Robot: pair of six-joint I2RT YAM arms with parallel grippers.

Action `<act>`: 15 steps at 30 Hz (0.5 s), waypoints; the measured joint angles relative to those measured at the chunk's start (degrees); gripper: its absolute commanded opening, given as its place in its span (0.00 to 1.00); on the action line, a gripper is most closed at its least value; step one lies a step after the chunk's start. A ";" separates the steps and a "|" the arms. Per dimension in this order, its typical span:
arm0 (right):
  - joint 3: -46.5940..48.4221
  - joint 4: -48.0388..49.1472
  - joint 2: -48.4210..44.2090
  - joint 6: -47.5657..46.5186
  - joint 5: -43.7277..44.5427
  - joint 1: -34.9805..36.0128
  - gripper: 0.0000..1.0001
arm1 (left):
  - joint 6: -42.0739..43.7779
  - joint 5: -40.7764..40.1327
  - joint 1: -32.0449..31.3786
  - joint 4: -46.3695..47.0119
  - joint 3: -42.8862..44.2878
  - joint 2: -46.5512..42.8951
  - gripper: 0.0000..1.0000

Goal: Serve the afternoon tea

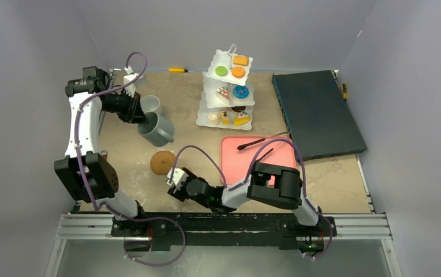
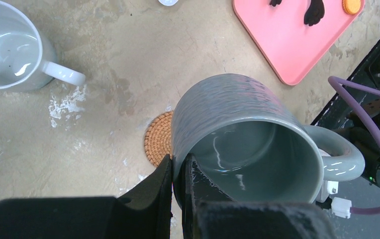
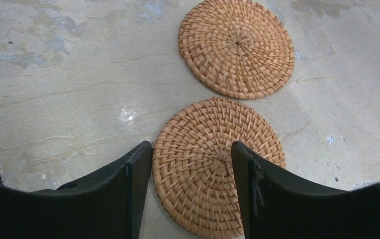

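The grey mug (image 1: 156,129) hangs tipped over the left of the table (image 1: 186,109). Its bottom does not touch. The left gripper (image 2: 178,184) pinches its rim tight, one finger inside and one outside. The left arm reaches far up the table, then bends back down to the mug. The white mug (image 1: 150,104) stands just at 11 o'clock from it.

At 6 o'clock lies the far coaster (image 3: 236,47), and just beside that the near coaster (image 3: 205,199). The right gripper (image 3: 192,149) sits low over the near one, its fingers apart, one at its edge and one over its middle. The right arm is folded low and points to 9 o'clock. From above, it hides the near coaster.

The white stand (image 1: 228,92) with toy pastries (image 1: 238,72) is at 2 o'clock from the grey mug. The treats include a blue donut and slices of cake.
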 measured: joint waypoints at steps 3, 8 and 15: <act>0.00 -0.37 -0.02 1.49 0.42 -0.72 0.60 | 0.09 0.00 0.02 -0.55 0.90 0.00 0.00; -1.90 -0.46 -1.51 4.72 -0.24 -4.46 0.58 | 1.29 -0.09 0.13 -1.70 1.07 0.00 0.00; -3.91 -0.61 -3.32 5.60 -2.14 -9.07 0.58 | 2.12 -1.55 0.13 -1.49 -2.34 -1.18 0.00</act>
